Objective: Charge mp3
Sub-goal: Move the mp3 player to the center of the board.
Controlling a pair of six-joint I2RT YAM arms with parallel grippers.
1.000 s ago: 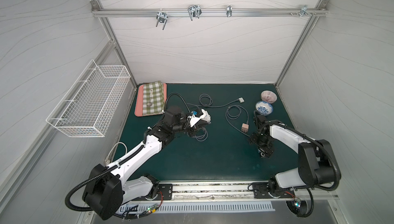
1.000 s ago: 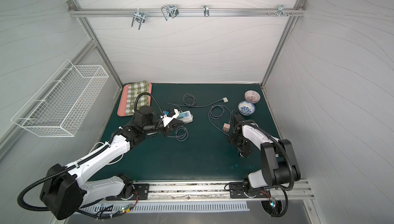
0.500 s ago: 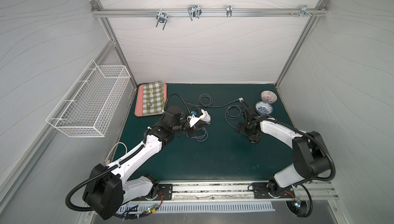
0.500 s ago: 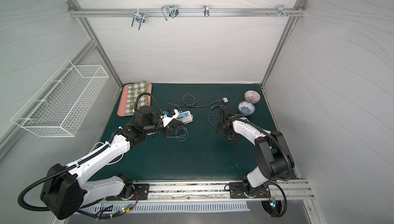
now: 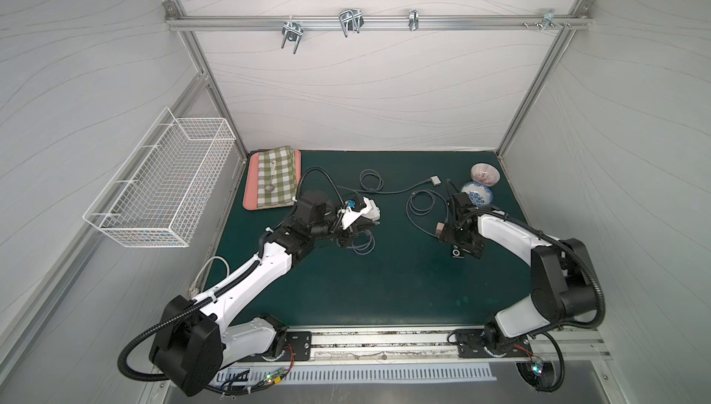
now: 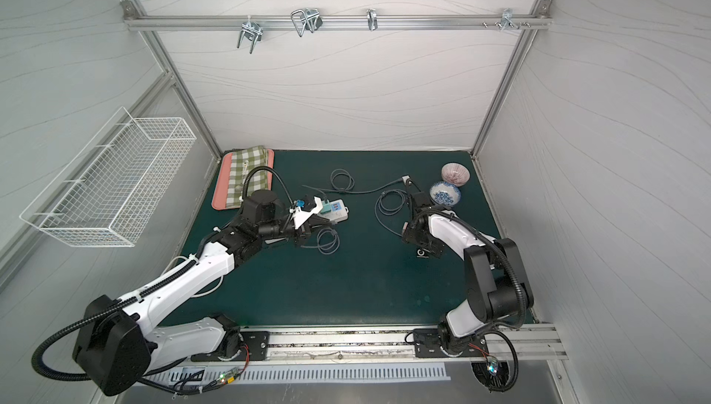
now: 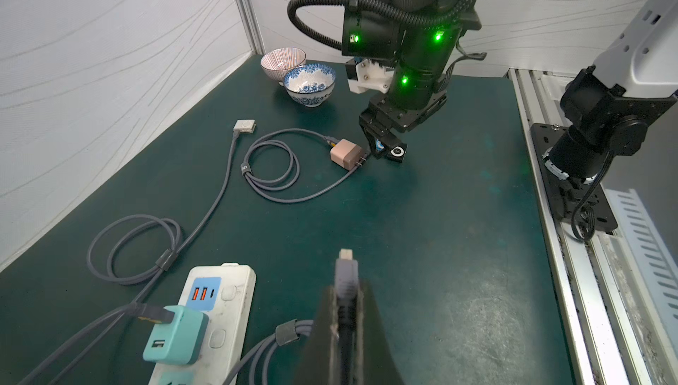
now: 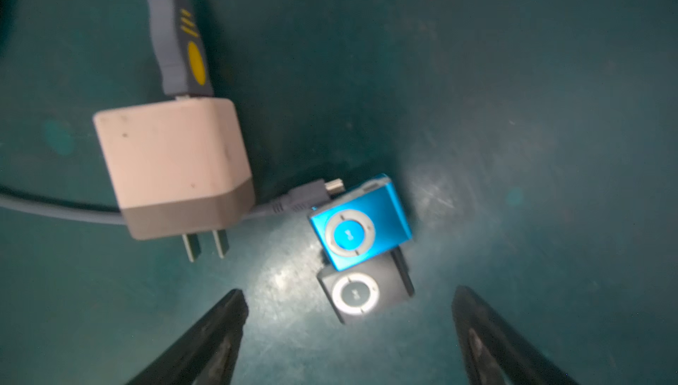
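left gripper (image 7: 345, 291): clamped shut on cable plug (image 7: 344, 269), tip left protruding, judged ready for insertion | right gripper (image 8: 348, 293): spread wide, empty, poised over grey mp3 player (image 8: 361, 293), judged pre-grasp | blue mp3 player (image 8: 357, 223): touching the grey one on green mat (image 8: 513, 108), beside pink wall adapter (image 8: 172, 159)

black mp3 (image 8: 357, 297) | perhaps partly under blue mp3 (image 8: 360, 222) | blurred

Walled in by white wavy-lined panels (image 5: 346, 86). Floored with a dark green mat (image 5: 384, 286). Fitted with a wire basket (image 5: 161, 179) and a hooked rail (image 5: 461, 23).
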